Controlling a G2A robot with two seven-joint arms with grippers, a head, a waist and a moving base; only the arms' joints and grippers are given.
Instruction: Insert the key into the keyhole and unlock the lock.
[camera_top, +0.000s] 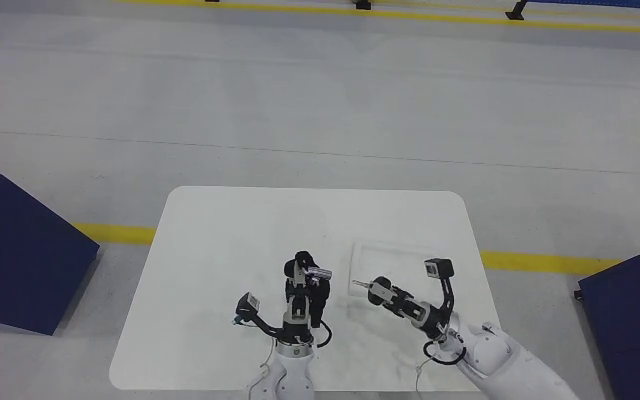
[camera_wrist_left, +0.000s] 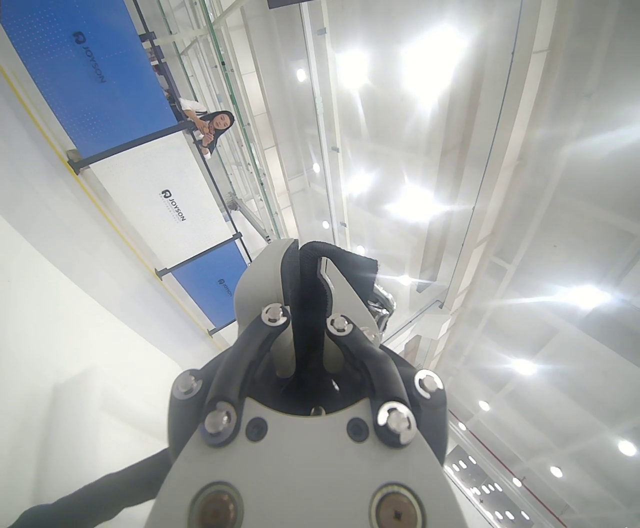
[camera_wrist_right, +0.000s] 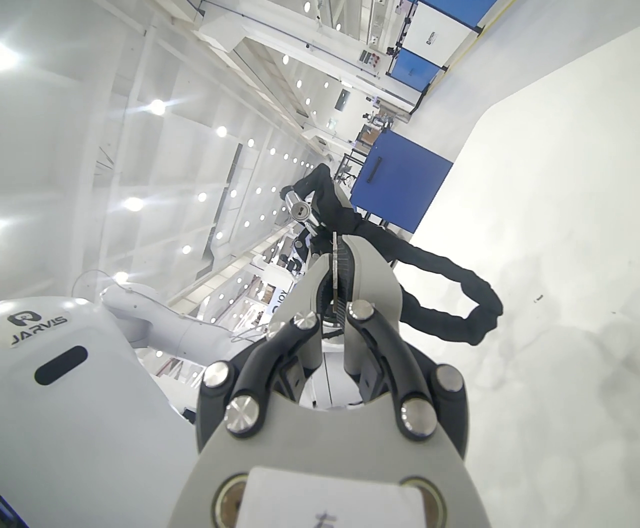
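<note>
We see the left gripper (camera_wrist_left: 302, 257) clamped tight on the black-sleeved chain lock (camera_wrist_left: 310, 300), which it holds above the white table (camera_top: 230, 240) with the sleeve drooping in a loop. The lock's chrome cylinder (camera_top: 321, 271) faces the right gripper (camera_wrist_right: 340, 250), and the keyhole (camera_wrist_right: 300, 210) is in plain sight. The right gripper's fingers pinch the key (camera_wrist_right: 333, 239), whose blade points at the cylinder, near it but apart and not yet inserted.

A: What is surrounding the white counter (camera_top: 250, 230)?
B: Grey floor (camera_top: 320, 90) is spreading out around it, and a yellow line (camera_top: 115, 233) is running across behind it.
A: Anything standing nearby?
B: A blue panel (camera_top: 35, 260) is standing off one end, a second blue panel (camera_top: 612, 300) off the other. Ceiling lights (camera_wrist_left: 420, 55) are glaring overhead.
</note>
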